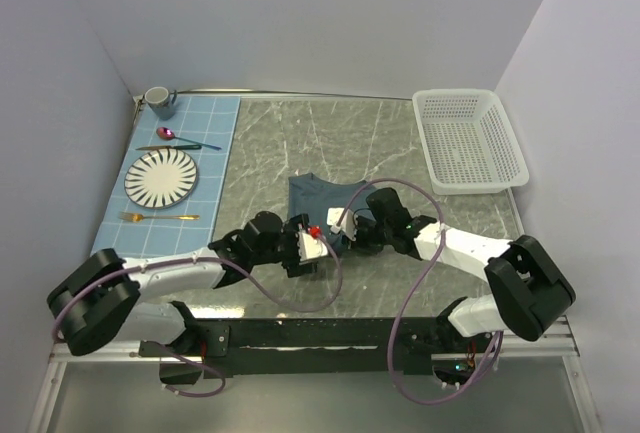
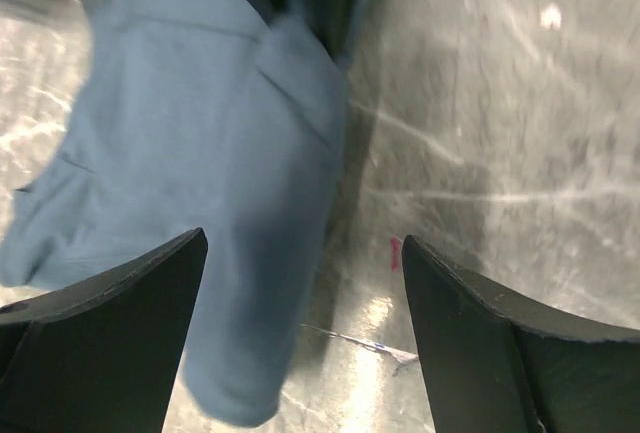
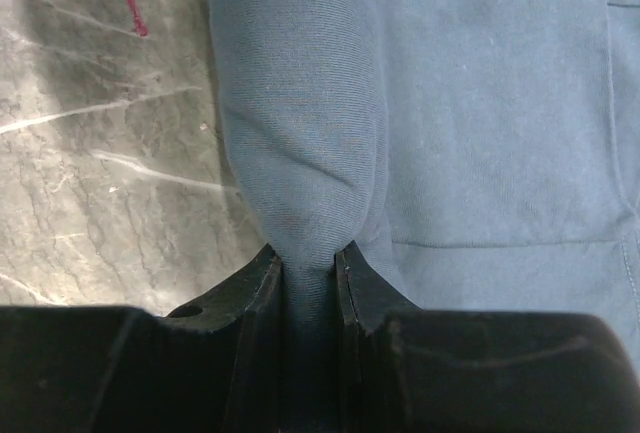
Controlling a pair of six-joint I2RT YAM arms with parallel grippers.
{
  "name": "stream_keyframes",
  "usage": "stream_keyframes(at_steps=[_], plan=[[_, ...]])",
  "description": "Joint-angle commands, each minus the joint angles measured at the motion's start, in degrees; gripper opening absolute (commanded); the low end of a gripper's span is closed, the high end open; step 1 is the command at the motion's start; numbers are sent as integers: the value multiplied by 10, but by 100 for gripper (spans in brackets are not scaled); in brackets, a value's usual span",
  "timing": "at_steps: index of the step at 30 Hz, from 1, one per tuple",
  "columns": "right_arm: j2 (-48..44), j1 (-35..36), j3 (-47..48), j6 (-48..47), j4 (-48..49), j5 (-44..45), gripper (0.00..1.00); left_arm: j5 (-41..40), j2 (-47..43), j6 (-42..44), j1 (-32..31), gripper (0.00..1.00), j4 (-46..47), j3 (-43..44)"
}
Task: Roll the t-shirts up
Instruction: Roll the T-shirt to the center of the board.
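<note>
Right tool [image 3: 308, 258] nipped on t-shirt [image 3: 480, 103] fold | left tool [image 2: 300, 253] wide open, empty, seemingly just over shirt edge | basket [image 1: 470, 138], plate [image 1: 161, 177] well apart on desk [image 1: 400, 143]

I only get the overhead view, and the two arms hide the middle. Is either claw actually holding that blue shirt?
Observer: Yes. The right wrist camera shows the right gripper pinching a bunched fold of the t-shirt.
Visitor: And the left one?
Observer: The left gripper is open, holding nothing, above the t-shirt's edge.
Visitor: What's under it?
Observer: Partly cloth, partly marble table.
</note>
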Motion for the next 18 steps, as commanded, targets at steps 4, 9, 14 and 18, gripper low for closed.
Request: stream_keyframes(at_steps=[4, 9, 14, 18], plan=[[9, -8, 22, 18, -15, -1, 6, -53, 101, 83, -28, 81, 79, 18], [7, -14, 25, 26, -23, -6, 6, -107, 149, 96, -31, 48, 44, 60], [-1, -34, 34, 36, -84, -60, 6, -70, 111, 58, 3, 12, -87, 96], [21, -61, 73, 44, -159, -137, 7, 75, 58, 38, 36, 8, -206, 126]])
